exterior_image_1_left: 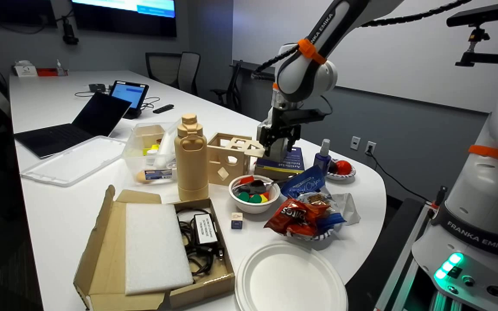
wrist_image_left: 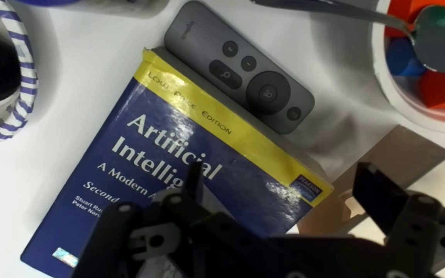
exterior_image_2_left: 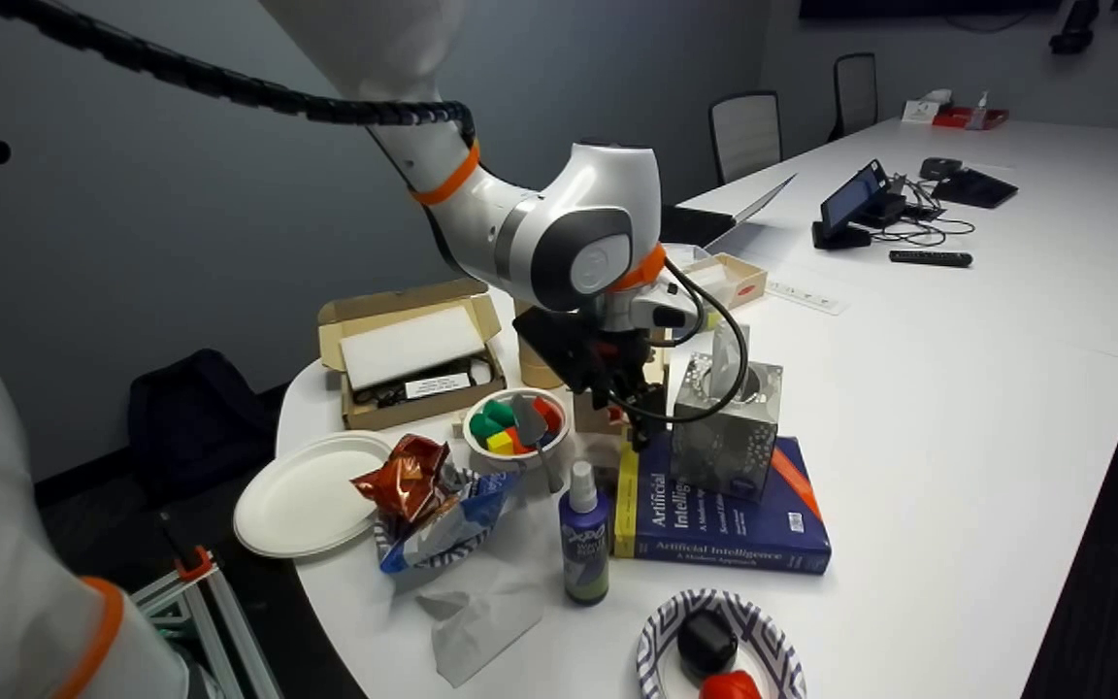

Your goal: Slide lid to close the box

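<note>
tissue box [exterior_image_2_left: 726,449] on book [exterior_image_2_left: 714,529], fingers [exterior_image_2_left: 644,429] near; spray bottle [exterior_image_2_left: 585,544] upright

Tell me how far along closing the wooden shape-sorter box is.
Looks partway: the cutout lid already lies partly over the wooden shape-sorter box. In hand: nothing appears gripped; the open gripper hangs near the lid's overhanging end. Left: likely sliding the lid across the visible opening.

One holed wooden box [exterior_image_1_left: 235,171], one wooden lid [exterior_image_1_left: 253,150], one book [wrist_image_left: 176,158].

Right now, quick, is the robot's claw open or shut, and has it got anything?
Claw: open, with a clear gap in the wrist view, holding nothing.
</note>
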